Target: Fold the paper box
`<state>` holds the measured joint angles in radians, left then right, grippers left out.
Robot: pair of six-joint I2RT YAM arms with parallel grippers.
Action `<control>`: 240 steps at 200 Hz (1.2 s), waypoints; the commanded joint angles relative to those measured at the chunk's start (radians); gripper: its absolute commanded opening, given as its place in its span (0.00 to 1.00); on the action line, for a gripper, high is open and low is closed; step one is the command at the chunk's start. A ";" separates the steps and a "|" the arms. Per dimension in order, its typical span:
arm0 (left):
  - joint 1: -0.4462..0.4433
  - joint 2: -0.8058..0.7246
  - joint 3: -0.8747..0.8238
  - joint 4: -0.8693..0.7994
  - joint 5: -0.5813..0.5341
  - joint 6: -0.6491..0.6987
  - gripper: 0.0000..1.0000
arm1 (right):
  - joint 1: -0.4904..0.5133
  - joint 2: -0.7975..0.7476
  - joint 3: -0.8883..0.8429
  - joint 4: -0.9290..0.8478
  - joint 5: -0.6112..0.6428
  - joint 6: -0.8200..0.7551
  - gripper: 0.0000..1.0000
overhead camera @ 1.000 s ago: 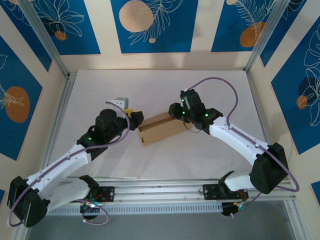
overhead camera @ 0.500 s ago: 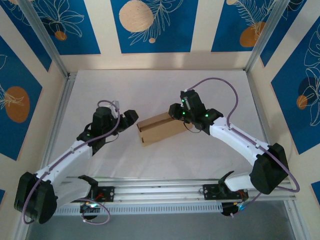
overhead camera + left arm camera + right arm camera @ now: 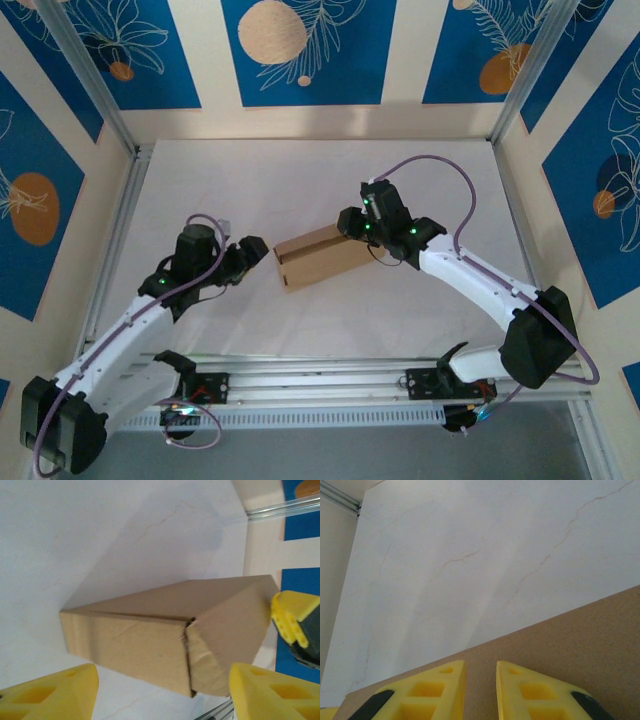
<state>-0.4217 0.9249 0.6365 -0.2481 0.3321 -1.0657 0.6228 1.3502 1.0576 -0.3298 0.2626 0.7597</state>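
- One paper box lies at mid-frame of the top view on the white worktop. It is a partly open brown box, its long axis running lower left to upper right.
- Left gripper sits just left of the box's lower-left end, not touching it. Jaws wide and empty.
- Left wrist view: yellow fingers occupy both bottom corners, with the box's end face between and beyond them. A dark seam runs down the end flap's edge.
- Right gripper is at the box's upper-right end. Jaws narrow with a slim gap, nothing between them, cardboard right behind the fingertips.
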 commanded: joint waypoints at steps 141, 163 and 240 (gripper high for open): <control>-0.089 0.093 0.101 -0.021 0.009 -0.003 0.69 | 0.017 0.014 -0.032 -0.077 -0.017 0.008 0.24; -0.096 0.105 0.090 -0.021 0.011 0.005 0.67 | 0.017 0.012 -0.033 -0.077 -0.017 0.009 0.24; -0.110 0.103 -0.007 -0.038 0.000 0.002 0.57 | 0.017 0.005 -0.044 -0.081 -0.014 0.012 0.23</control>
<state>-0.5213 1.0241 0.6827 -0.2493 0.3405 -1.0649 0.6285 1.3502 1.0470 -0.3367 0.2619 0.7609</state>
